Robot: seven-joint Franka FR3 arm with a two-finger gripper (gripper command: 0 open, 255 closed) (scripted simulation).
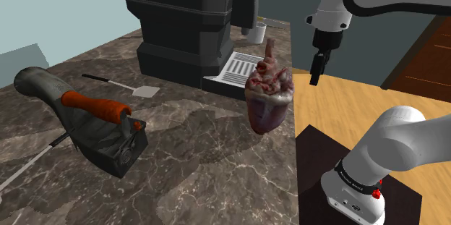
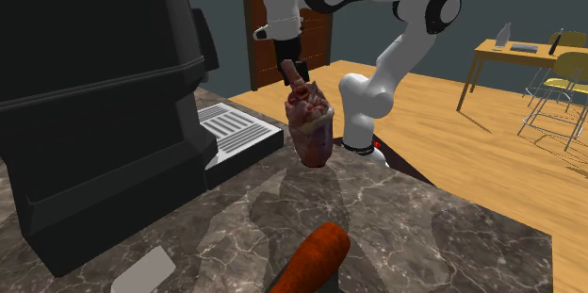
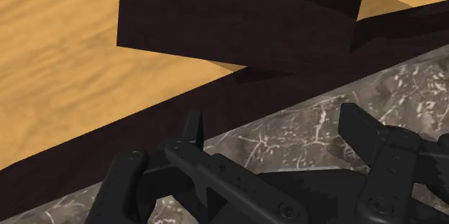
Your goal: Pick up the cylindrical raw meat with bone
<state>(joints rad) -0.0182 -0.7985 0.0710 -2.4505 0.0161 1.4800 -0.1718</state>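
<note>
One lump of raw meat (image 1: 269,100) stands on the bench (image 1: 181,166), close to the edge at the shoulder view's right. Our pincer (image 1: 316,76) hangs wide and empty nearby. We judge this the approach; next we must centre over the meat and lower.

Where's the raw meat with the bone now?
In the shoulder view the meat stands on the marble counter near its right edge, in front of the ribbed drip tray, the gripper above to its right.

Shoulder view beside stand (image 1: 312,181), second exterior view opposite facing arm (image 2: 407,48), wrist view downward, countertop (image 1: 195,155) shared
</note>
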